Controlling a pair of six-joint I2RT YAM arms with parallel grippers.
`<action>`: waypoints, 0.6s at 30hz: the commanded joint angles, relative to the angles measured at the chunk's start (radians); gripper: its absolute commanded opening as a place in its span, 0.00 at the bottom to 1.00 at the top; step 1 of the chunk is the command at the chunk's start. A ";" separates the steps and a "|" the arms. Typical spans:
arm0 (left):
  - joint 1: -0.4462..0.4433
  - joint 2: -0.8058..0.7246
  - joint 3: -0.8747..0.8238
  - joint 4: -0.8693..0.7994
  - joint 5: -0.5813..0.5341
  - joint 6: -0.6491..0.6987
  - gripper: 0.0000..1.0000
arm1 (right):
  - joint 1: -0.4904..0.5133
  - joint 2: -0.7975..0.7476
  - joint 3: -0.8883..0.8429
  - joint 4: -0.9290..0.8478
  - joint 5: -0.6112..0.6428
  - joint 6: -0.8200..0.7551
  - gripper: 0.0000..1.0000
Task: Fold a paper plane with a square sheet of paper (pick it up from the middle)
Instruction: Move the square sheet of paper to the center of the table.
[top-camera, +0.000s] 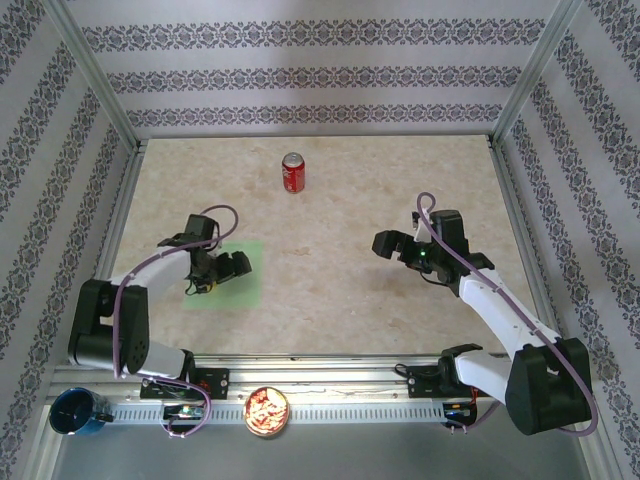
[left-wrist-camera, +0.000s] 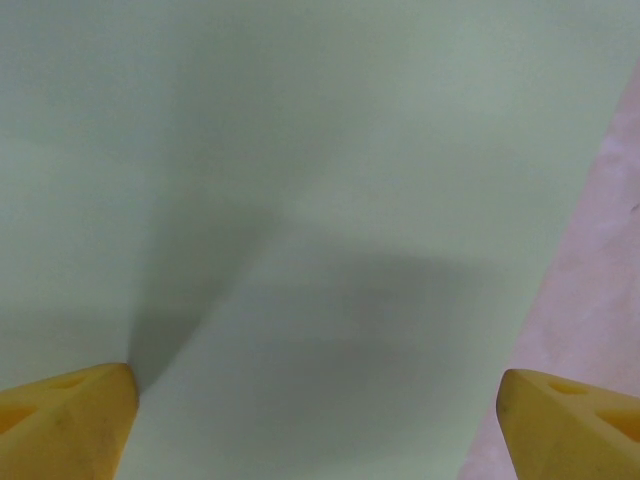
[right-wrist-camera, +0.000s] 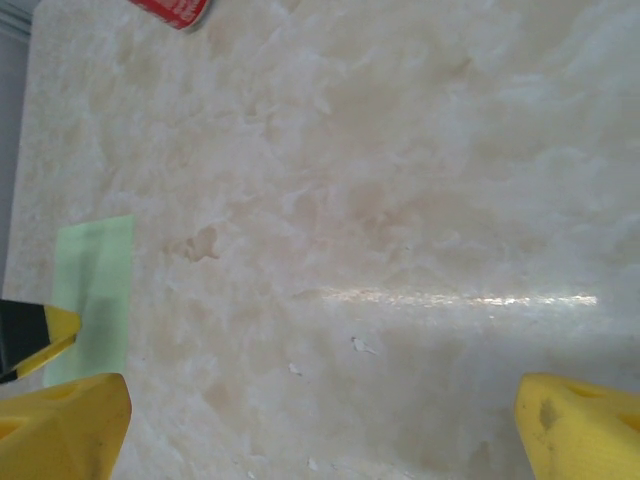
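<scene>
Containers sit along the near rail. At your far left is a dark-blue round cup (top-camera: 72, 412), and you cannot see into it well enough to tell what it holds. Just right of the left arm's base, a round shallow tin (top-camera: 267, 410) carries a heap of orange-red pieces (top-camera: 266, 408). Far back on the beige marbled tabletop (top-camera: 340, 300), a red drink can (top-camera: 293, 172) stands upright, well apart from everything else. Its red side also shows at the upper left of the right wrist view.

Your square sheet of thin light-green paper (top-camera: 245, 285) lies flat and unfolded on the left part of the table, its edges straight. The left gripper (top-camera: 222, 268) hangs over its middle, jaws spread wide and grasping nothing. In the left wrist view its yellow fingertips (left-wrist-camera: 65, 420) stand far apart, with the green surface smooth between them. A soft grey diagonal runs up from the left pad, and you cannot tell whether it is shadow or a slight lift.

The right gripper (top-camera: 395, 247) hovers over bare table to the right, well apart from the sheet, its jaws likewise released and empty.
</scene>
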 joint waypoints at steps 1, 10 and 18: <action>-0.044 0.044 0.027 -0.055 -0.023 0.011 0.92 | 0.001 -0.026 -0.013 -0.029 0.061 0.016 0.98; -0.295 0.158 0.090 0.036 0.002 -0.140 0.91 | -0.178 -0.155 -0.118 0.076 -0.139 0.075 0.98; -0.554 0.348 0.345 -0.022 -0.133 -0.254 0.91 | -0.210 -0.223 -0.166 0.096 -0.242 0.075 0.98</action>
